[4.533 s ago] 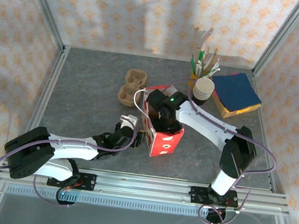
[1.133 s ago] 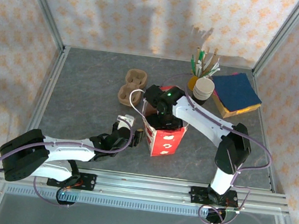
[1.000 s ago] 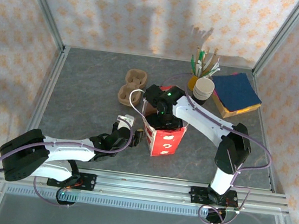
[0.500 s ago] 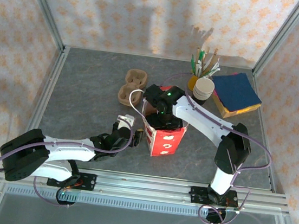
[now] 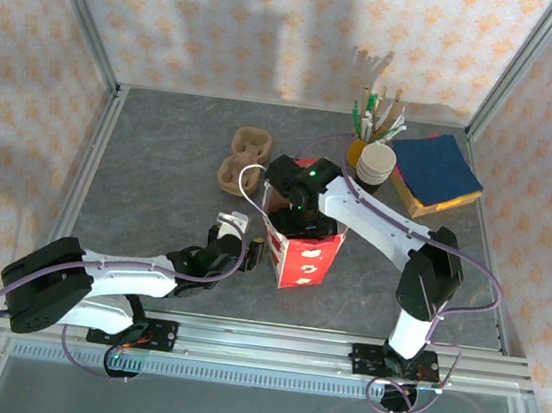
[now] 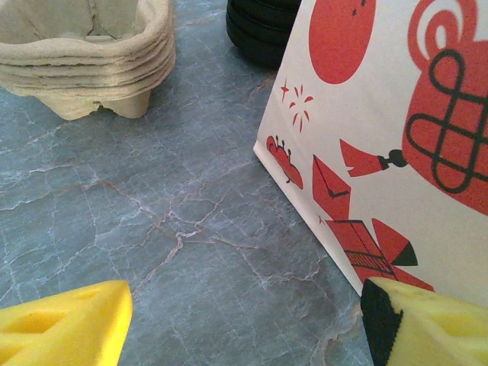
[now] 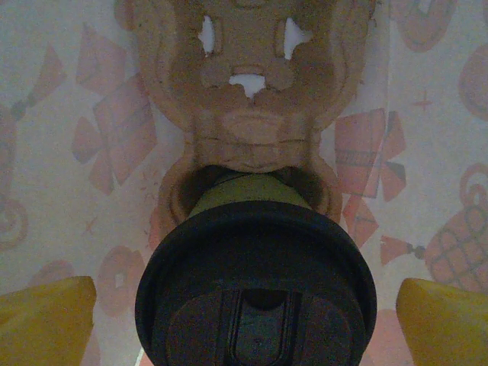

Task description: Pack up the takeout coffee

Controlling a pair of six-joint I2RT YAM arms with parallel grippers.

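**Coffee seated in bag; both claws open**

Top view: a red-and-white printed paper bag stands upright near the middle of the bench, mouth up. The right arm reaches over it from the right and points down into the mouth.

Right wrist view, looking down inside the bag: the takeout coffee stands upright, black lid on, with a strip of green wall visible above the lid. Its base sits in the nearer pocket of a pulp cup carrier lying on the bag floor. The far pocket holds nothing. The right claw is spread wide, one yellow fingertip on each side of the lid with a gap on both sides. It grips nothing.

Left wrist view: the left claw is low over the bench, just left of the bag, jaws well apart and nothing between them. Its right-hand fingertip is just beside the bag's lower edge; I cannot tell whether it touches.

Beyond the bag's left side are a stack of pulp carriers and a stack of black lids. At the far right of the bench are a stack of cream-rimmed cups, a yellow holder of stirrers and a pile of blue napkins.
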